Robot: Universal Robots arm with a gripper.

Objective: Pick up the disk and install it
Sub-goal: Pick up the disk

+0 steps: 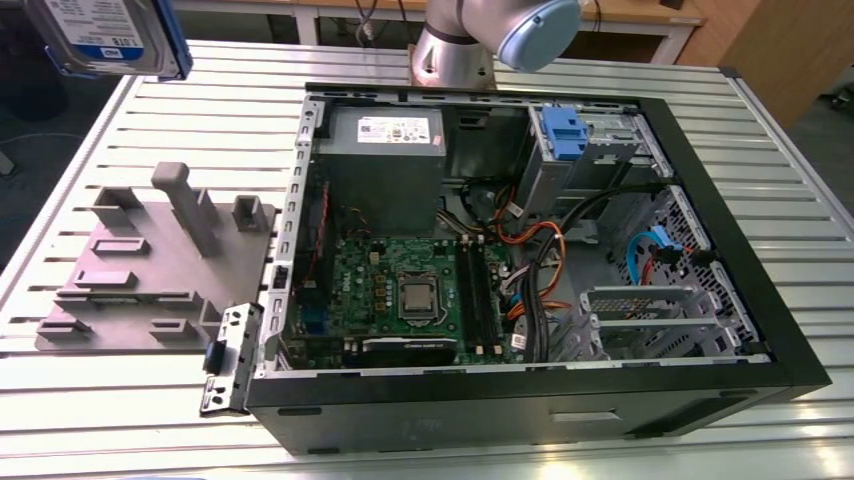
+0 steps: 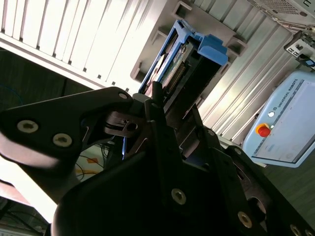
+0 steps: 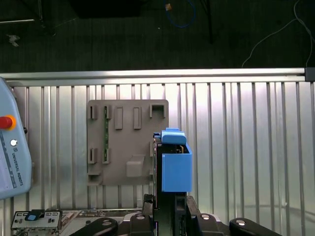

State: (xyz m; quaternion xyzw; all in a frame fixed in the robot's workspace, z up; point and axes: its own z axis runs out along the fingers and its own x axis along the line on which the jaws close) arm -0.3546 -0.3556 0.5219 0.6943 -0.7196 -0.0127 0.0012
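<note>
The black two-finger gripper [image 3: 170, 212] is closed narrowly on the silver-grey rectangular hard disk with blue plastic side rails [image 3: 176, 164]. In both wrist views the disk [image 2: 183, 66] is clamped between the fingers [image 2: 156, 101] at one end. The rest of its body projects straight out past the fingertips, with a blue tab at the far end. In the exterior view the disk [image 1: 107, 35] hangs in the air at the exterior view's upper left with its white-and-blue label showing, clear of every surface. Beyond the fingertips, on the slatted aluminium table [image 3: 246, 147], lies the flat grey plastic fixture plate with raised posts and slots [image 3: 123, 142]. In the first wrist view the held disk overlaps one edge of that plate. In the exterior view the fixture plate [image 1: 147, 270] rests on the table [image 1: 80, 420] well below the gripper's load. To one side of the gripper, also on the table, lies the light grey-blue control pendant with a red button [image 3: 12, 157]. The open black computer case [image 1: 747, 300] lies well apart from the gripper, towards the exterior view's right. It contains a grey power-supply box [image 1: 380, 150], a green motherboard [image 1: 400, 290] and a blue-fronted caddy in a metal cage [image 1: 563, 135]. The silver arm column [image 1: 461, 55] stands behind the case.
</note>
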